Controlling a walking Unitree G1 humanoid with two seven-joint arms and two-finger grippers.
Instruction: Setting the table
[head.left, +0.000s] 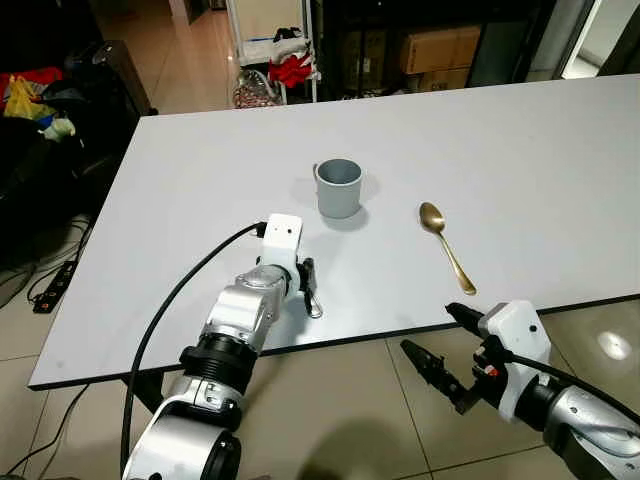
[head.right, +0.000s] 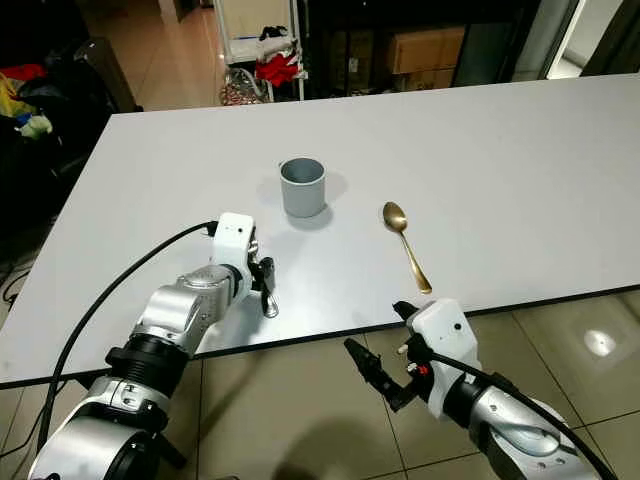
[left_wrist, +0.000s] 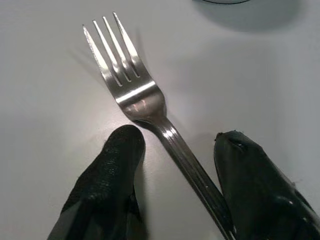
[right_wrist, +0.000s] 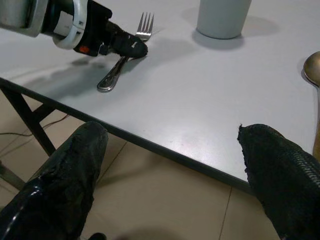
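A steel fork (left_wrist: 135, 95) lies on the white table (head.left: 550, 150) near its front edge, tines pointing toward the back, left of the grey cup (head.left: 338, 187). My left gripper (head.left: 308, 276) rests low over the fork's handle, open, with one black finger on each side of it (left_wrist: 117, 160). The handle end (head.left: 314, 308) sticks out behind the fingers. A gold spoon (head.left: 445, 245) lies to the right of the cup. My right gripper (head.left: 427, 327) hangs open just off the table's front edge, below the spoon, holding nothing.
The table's front edge (right_wrist: 165, 155) runs close before both arms, with tiled floor below. A power strip (head.left: 55, 285) and cables lie on the floor at left. A rack with red items (head.left: 290, 65) and cardboard boxes (head.left: 440, 50) stand behind the table.
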